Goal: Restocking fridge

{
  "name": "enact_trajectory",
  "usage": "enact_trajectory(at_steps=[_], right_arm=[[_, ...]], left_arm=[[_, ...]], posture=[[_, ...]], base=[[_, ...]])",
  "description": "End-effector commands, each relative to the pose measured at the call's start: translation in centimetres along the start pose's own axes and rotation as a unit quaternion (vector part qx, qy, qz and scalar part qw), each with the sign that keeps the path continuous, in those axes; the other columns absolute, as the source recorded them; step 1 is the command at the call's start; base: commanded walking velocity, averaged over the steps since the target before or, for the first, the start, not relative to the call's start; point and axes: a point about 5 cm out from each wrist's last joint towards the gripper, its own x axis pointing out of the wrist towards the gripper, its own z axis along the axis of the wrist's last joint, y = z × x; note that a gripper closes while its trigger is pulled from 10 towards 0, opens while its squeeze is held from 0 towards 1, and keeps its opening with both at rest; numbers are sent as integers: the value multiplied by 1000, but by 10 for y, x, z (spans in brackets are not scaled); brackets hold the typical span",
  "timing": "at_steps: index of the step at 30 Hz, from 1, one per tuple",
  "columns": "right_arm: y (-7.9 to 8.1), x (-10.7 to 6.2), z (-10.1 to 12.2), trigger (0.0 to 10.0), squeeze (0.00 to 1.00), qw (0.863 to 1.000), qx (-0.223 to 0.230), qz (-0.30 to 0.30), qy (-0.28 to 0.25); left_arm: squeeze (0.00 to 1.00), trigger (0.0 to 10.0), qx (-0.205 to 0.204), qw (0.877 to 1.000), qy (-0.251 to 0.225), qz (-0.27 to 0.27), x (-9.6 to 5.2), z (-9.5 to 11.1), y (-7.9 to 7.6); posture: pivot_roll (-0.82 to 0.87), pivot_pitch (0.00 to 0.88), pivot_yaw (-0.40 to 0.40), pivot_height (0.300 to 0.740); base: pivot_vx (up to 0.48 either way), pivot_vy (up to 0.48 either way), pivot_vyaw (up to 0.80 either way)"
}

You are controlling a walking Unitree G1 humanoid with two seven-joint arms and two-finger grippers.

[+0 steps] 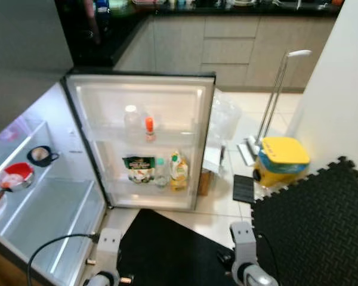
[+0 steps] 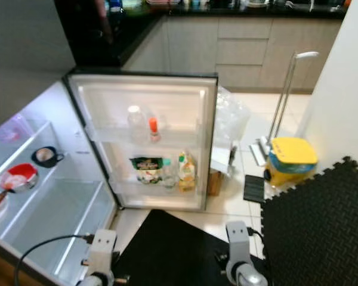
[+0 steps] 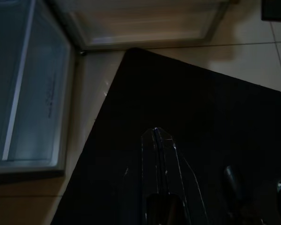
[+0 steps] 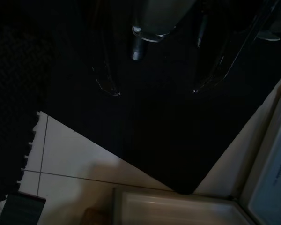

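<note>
The small fridge stands open, its door (image 1: 144, 95) swung wide towards me. On the door shelves are a clear bottle (image 1: 131, 117), an orange-capped bottle (image 1: 149, 127), a green packet (image 1: 139, 168) and a yellow bottle (image 1: 178, 169). Inside the fridge, at left, sit a red bowl (image 1: 17, 175) and a dark cup (image 1: 40, 155) above a bare glass shelf (image 1: 48, 208). Both arms hang low over a black mat (image 1: 167, 250). My left gripper (image 3: 156, 136) is shut with nothing in it. My right gripper (image 4: 153, 90) is open and holds nothing.
A yellow and blue bucket (image 1: 280, 159) with a tall mop handle (image 1: 278, 89) stands right of the door. A black foam mat (image 1: 316, 226) covers the floor at right. A clear plastic bag (image 1: 225, 119) and a box lie behind the door. Kitchen cabinets (image 1: 227, 47) line the back.
</note>
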Motion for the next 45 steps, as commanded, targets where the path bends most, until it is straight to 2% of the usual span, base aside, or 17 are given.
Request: enact_trajectory(at_steps=[1,7,15,23,45], right_arm=[[-2,0,1,10000,0,1000,3,-4,-3],[-2,0,3,10000,0,1000,1,-2,-4],[-1,1,6,10000,0,1000,3,0,-10],[-5,-4,-5,10000,0,1000,9,-6,-4],[-8,-5,-6,10000,0,1000,13,-7,-8]], left_arm=[[0,10000,5,1000,0,1,2,3,1],[0,10000,-4,1000,-18,3,4,9,-1],[0,10000,3,1000,-12,2,2,5,-3],[0,10000,5,1000,-7,-6,0,-1,-8],[0,10000,10,1000,-13,-12,1,2,-12]], posture=[[-125,31,-1,740],[-117,35,-12,740],[-128,46,-7,740],[-136,63,-3,740],[-142,73,-6,740]], base=[[0,0,0],[0,0,0],[0,0,0],[0,0,0],[0,0,-795]])
